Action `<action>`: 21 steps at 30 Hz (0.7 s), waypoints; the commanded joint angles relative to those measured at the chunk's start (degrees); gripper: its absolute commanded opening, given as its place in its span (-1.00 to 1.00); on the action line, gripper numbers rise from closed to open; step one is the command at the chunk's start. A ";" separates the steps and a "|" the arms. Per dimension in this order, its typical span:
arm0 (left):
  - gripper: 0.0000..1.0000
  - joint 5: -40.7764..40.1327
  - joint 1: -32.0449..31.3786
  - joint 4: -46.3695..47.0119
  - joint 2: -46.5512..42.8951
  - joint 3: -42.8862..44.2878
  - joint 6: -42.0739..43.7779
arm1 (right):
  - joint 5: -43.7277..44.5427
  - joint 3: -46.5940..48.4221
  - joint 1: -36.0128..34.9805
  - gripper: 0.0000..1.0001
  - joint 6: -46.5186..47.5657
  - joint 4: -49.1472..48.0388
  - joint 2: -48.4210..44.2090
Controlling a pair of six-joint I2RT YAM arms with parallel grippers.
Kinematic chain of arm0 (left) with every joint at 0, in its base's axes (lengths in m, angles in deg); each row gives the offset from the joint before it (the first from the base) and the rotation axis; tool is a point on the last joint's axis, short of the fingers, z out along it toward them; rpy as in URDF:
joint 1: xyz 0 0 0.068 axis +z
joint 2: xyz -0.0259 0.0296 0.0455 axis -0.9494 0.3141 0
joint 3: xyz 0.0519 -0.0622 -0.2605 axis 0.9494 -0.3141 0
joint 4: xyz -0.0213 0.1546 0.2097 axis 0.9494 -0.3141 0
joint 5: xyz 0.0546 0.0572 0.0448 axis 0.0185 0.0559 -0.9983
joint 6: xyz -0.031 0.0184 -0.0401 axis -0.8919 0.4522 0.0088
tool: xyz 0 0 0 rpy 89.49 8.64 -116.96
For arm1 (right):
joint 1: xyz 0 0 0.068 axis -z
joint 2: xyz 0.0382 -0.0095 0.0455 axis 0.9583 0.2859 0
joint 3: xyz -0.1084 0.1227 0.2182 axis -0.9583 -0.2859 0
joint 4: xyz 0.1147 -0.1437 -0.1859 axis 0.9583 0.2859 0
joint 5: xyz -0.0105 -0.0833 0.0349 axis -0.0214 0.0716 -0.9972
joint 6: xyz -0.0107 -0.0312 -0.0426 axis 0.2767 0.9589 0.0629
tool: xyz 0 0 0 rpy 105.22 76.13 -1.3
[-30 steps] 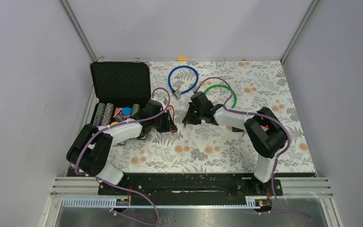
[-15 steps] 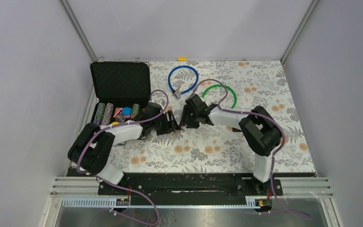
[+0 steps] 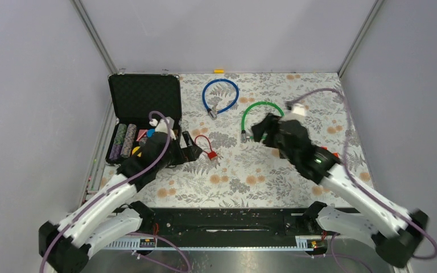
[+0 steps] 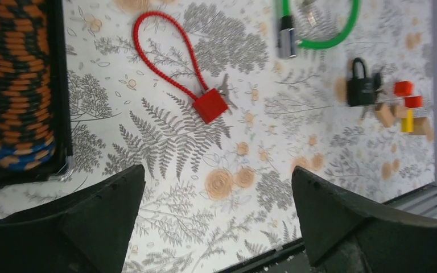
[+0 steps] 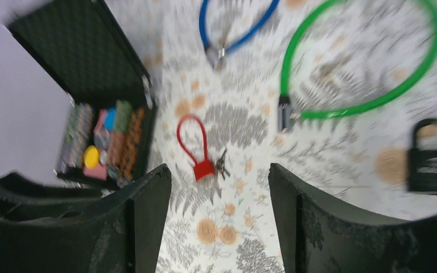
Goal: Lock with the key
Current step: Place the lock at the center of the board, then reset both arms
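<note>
The small red cable padlock (image 4: 209,106), its metal key (image 4: 226,91) at the body, lies free on the floral table (image 3: 262,182) between the arms. The left gripper (image 4: 216,176) and the right gripper (image 5: 219,168) both stand apart, empty; best lift clear without brushing the red loop.

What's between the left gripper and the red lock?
Only bare floral cloth. The left wrist view shows it: the left gripper, open, hovers apart from the red lock.
</note>
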 commanded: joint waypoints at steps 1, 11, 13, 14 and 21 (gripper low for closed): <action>0.98 -14.59 -4.69 -16.61 -13.15 8.31 0.81 | 17.48 -2.72 -0.17 0.40 7.26 6.34 -19.24; 0.98 -21.05 -5.37 -26.16 -35.28 15.80 2.08 | 29.01 6.65 -0.17 0.69 17.53 21.16 -46.92; 0.98 -21.81 -5.37 -27.57 -37.35 16.82 2.59 | 30.18 9.45 -0.09 0.93 18.31 23.76 -48.83; 0.98 -22.18 -5.37 -28.36 -38.23 17.47 2.87 | 30.56 10.58 -0.16 0.98 18.57 24.78 -49.94; 0.98 -23.39 -5.36 -30.95 -42.73 20.49 5.25 | 31.80 15.89 -0.15 0.99 19.54 27.77 -55.16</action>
